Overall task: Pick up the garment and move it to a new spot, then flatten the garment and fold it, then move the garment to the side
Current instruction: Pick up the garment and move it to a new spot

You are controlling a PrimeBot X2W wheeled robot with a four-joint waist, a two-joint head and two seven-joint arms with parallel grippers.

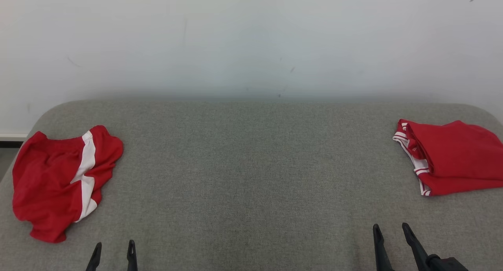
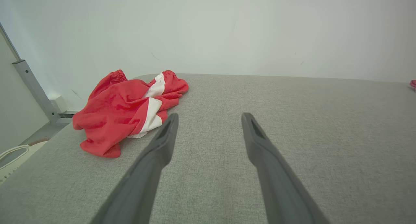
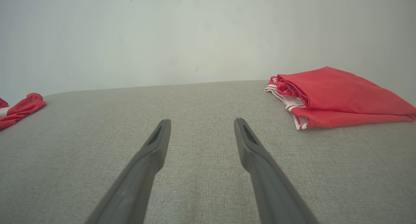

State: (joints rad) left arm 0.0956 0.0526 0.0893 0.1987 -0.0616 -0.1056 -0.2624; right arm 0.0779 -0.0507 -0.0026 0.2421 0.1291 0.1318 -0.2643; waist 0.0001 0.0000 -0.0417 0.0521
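Inspector: State of hands?
Robot: My left hand (image 1: 114, 245) and right hand (image 1: 390, 226) both stand wide and empty, low over the bench (image 1: 251, 164).
Inspector: Progress?
Robot: The crumpled garment (image 1: 59, 180) lies far left, untouched. Pick-up, flattening and folding are all outstanding. A folded garment (image 1: 452, 157) sits far right, apparently finished.

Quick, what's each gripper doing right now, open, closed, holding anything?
Left gripper: jaws open, holding nothing.
Right gripper: jaws open, holding nothing.
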